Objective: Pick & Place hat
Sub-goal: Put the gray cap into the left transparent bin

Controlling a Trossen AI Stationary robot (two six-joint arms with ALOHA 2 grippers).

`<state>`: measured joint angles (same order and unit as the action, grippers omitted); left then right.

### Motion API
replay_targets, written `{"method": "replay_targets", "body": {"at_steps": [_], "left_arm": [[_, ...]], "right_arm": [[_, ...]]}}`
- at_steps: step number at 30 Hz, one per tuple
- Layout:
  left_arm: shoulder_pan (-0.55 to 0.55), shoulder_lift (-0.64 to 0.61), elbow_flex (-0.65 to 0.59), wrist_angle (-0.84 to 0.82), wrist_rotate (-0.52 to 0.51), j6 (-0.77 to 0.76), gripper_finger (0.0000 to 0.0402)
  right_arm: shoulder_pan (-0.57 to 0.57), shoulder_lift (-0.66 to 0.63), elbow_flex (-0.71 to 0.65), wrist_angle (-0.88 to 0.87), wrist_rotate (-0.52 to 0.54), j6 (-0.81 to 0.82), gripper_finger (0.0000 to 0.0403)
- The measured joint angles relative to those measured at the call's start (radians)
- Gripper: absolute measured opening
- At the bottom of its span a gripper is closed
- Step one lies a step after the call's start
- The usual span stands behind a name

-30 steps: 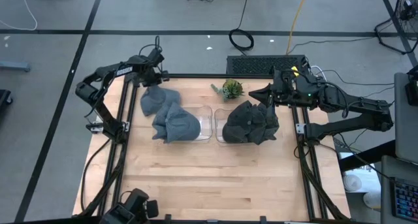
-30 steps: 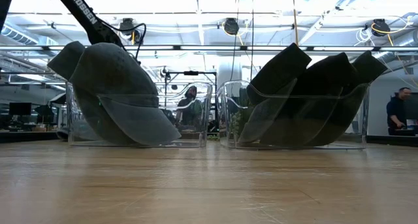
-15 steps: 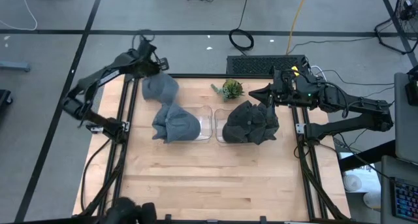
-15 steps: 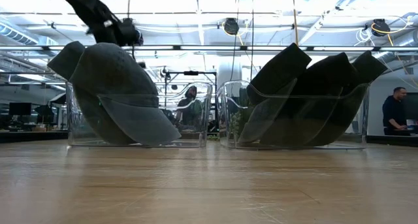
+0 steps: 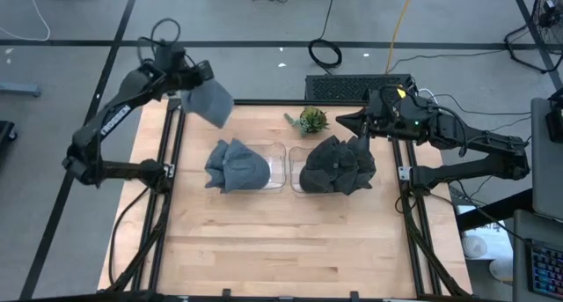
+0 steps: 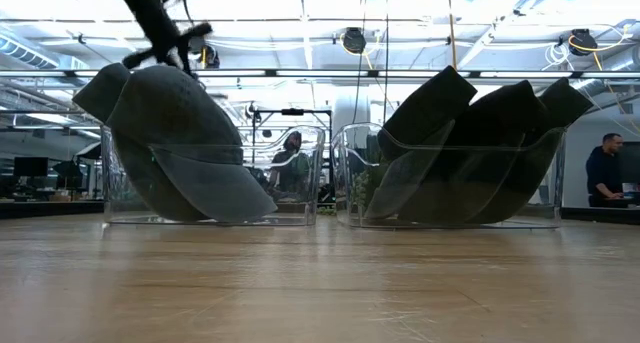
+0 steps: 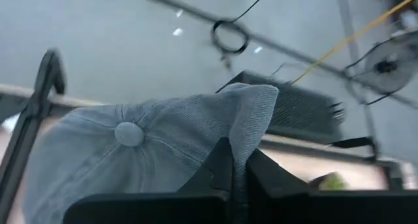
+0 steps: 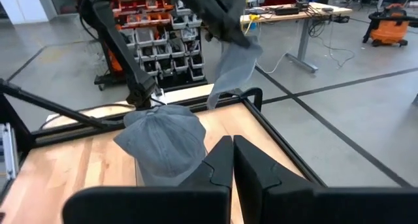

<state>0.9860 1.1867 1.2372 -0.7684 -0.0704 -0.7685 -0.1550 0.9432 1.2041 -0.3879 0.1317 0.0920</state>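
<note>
Since a second ago my left arm has swung up and outward, lifting one grey cap (image 5: 209, 101) off the table behind the left bin and carrying it to the far left corner of the counter (image 5: 290, 240), where it now hangs over the frame rail. My left hand (image 5: 186, 77) is clenched on that cap; in the left wrist view my fingers (image 7: 228, 168) pinch a fold of the corduroy-like cloth beside the crown button, and the brim droops forward. I judge this to be the lift-and-carry step: the pick is done, the placing is not. The next move calls for keeping hold of the cap and carrying it farther up and outward, away from the bins. My right hand (image 5: 343, 121) waits, clenched and empty, at the far edge just behind the right bin, beside a small green plant (image 5: 311, 120). The left clear bin (image 5: 278, 168) keeps a few grey caps (image 5: 236, 165) mounded above its walls, one brim hanging over the front in the low view. The right clear bin (image 5: 296, 172) is packed with darker caps (image 5: 338, 165), also standing above its rim. A person (image 6: 603, 173) stands in the room beyond.
</note>
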Motion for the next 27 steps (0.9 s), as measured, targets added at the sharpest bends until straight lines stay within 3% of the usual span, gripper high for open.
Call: {"method": "replay_targets", "body": {"at_steps": [15,22,27], "left_arm": [[-0.184,-0.009,0.341,-0.095,-0.129,0.002,0.0006],[-0.337,-0.009,0.408,-0.097,-0.246,-0.021,0.0006],[-0.450,0.006,0.457,-0.091,-0.335,-0.027,0.0006]], "right_arm": [[-0.002,0.029,0.000,0.066,-0.009,0.008,0.0067],[-0.023,0.117,0.000,0.140,-0.058,0.243,0.0096],[-0.023,0.180,0.000,0.192,-0.059,0.310,0.0109]]}}
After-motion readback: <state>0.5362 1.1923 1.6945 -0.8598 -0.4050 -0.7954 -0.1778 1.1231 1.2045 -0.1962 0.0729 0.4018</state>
